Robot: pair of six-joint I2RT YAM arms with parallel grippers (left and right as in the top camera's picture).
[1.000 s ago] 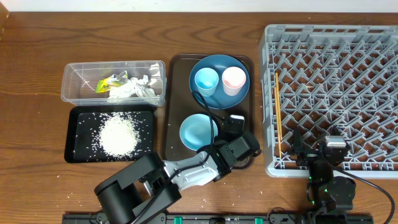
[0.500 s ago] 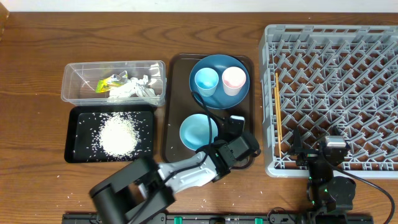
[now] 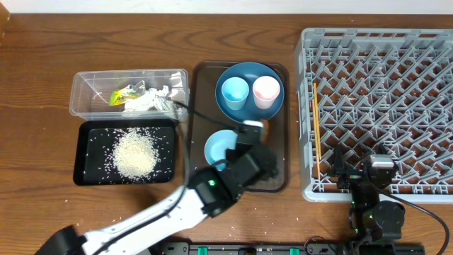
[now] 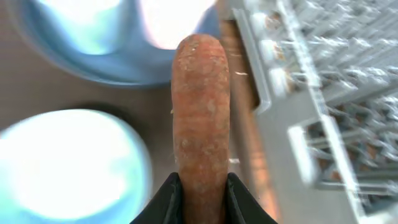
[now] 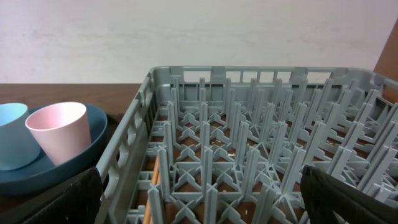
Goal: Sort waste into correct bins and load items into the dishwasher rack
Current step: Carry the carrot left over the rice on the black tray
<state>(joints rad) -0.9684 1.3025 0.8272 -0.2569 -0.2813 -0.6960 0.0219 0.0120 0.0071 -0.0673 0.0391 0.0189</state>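
Plainly, the short orange carrot (image 4: 200, 118) is off the surface and pinched at its near end by the left gripper (image 3: 253, 130). Its 2 fingers (image 4: 239, 200) are closed against the carrot's sides, and its length juts straight out ahead of them. From overhead, the carrot hangs above the middle of the brown serving tray (image 3: 202, 99), between the light-blue bowl (image 3: 218, 145) at the tray's near end and the dark-blue plate (image 3: 249, 71) at its far end. On that plate stand 2 upright cups, the light-blue cup (image 3: 235, 91) and the pinkish-white cup (image 3: 266, 90), side by side.

Left of the serving tray sit both bins. The clear tub (image 3: 85, 99) lies by the tray's far half and holds the crumpled tissue (image 3: 152, 103) and the yellow-green wrapper (image 3: 126, 93). The black tray (image 3: 88, 170) lies by its near half, with a heap of rice (image 3: 134, 154) in it.

Right of the serving tray stands the grey dishwasher rack (image 3: 382, 85), two thin wooden sticks (image 3: 316, 127) lying along its left edge. The right gripper (image 5: 200, 177) hangs over the rack's near edge, its fingers spread wide and holding nothing. Everything rests on a dark wooden table (image 3: 42, 71) before a pale wall (image 5: 199, 31).
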